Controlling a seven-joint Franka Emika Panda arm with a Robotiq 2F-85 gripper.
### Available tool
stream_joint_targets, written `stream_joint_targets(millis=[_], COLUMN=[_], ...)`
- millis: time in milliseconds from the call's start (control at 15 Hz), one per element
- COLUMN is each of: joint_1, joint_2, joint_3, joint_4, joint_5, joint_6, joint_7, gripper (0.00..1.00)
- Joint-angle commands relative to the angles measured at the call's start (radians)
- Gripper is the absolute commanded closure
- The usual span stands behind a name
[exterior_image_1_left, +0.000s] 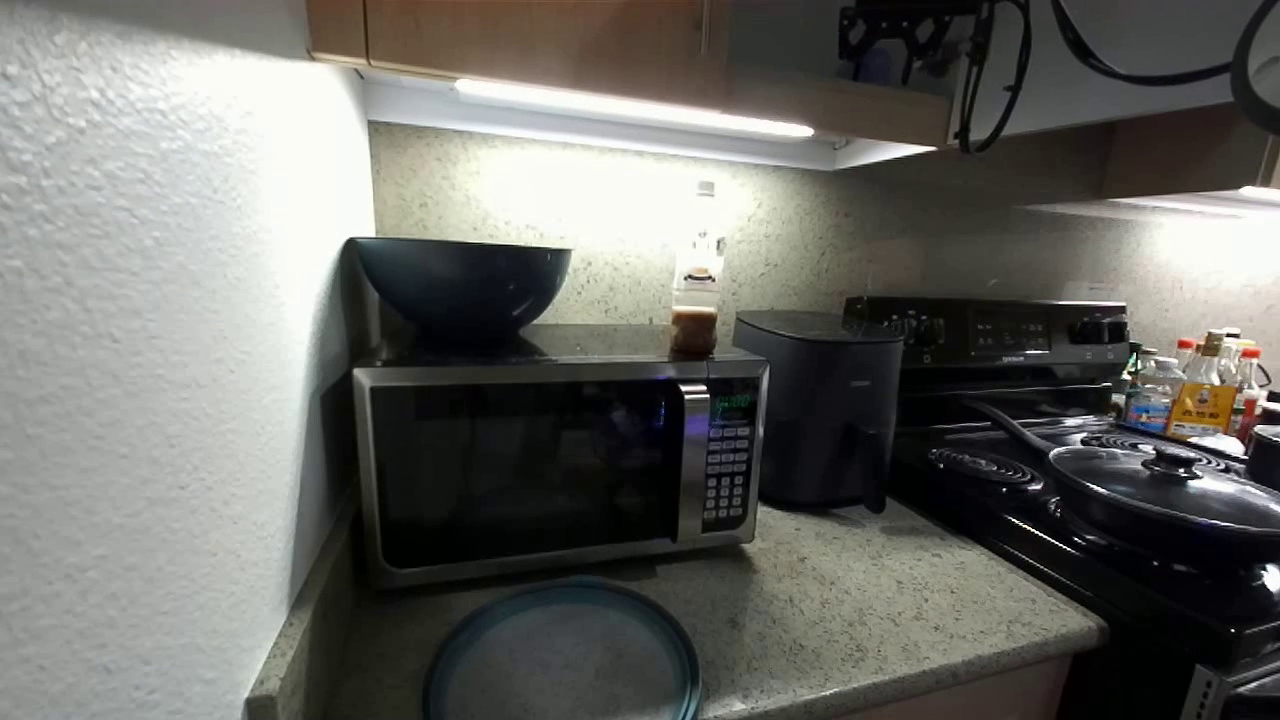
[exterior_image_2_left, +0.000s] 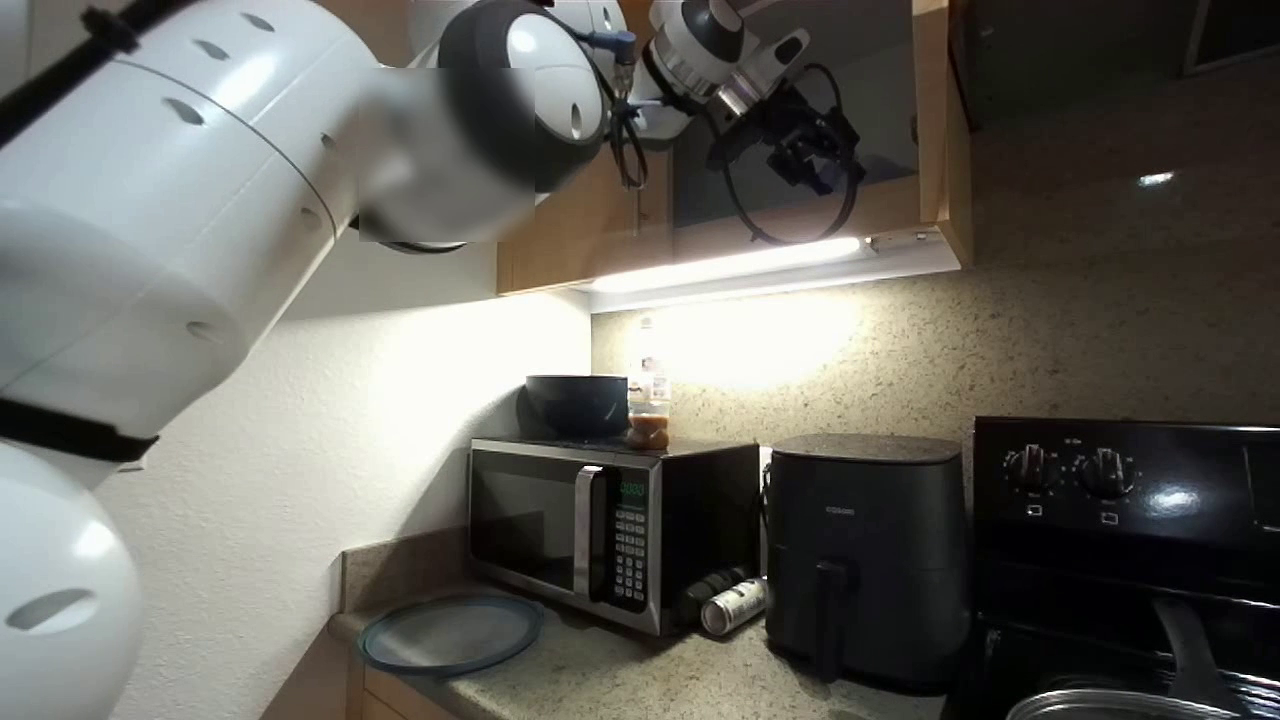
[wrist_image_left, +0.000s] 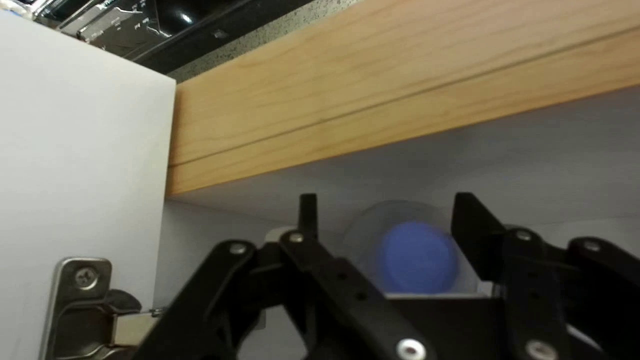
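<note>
At the open cabinet (exterior_image_1_left: 880, 112): arm (exterior_image_2_left: 170, 190) stretched high, gripper (wrist_image_left: 387, 220) tipped downward, fingers (wrist_image_left: 308, 215) well apart, no grip seen. Blue round thing (wrist_image_left: 419, 257), clear rim (wrist_image_left: 361, 231) about it, shows between them; contact unclear. Wooden rail (wrist_image_left: 375, 85), hinged white door (wrist_image_left: 80, 150) flank the opening. Farther below: microwave (exterior_image_2_left: 545, 520), air fryer (exterior_image_2_left: 870, 560).

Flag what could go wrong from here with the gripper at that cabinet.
Off-centre grip: the gripper stands open with the blue round item showing between its fingers, nearer one of them in the wrist view, so closing might push or tip it.
Snag: a cable loop hangs in front of the lower edge of the cabinet in an exterior view and could catch.
Drop: anything slipping out may hit the air fryer below.
</note>
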Motion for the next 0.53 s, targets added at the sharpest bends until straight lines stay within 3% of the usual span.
stream_joint_targets(millis=[0,400,467], joint_1=[-0.008,-0.003,-0.003], joint_2=[0.019,-0.044,-0.057], joint_3=[-0.008,-0.013,-0.018], joint_4=[0.041,0.011,0.009], joint_5=[0.003,0.0,-0.005], joint_6=[-0.023,-0.089,-0.097], joint_7=[0.013,-0.003,0.006], gripper=[0.59,0.97,0.99])
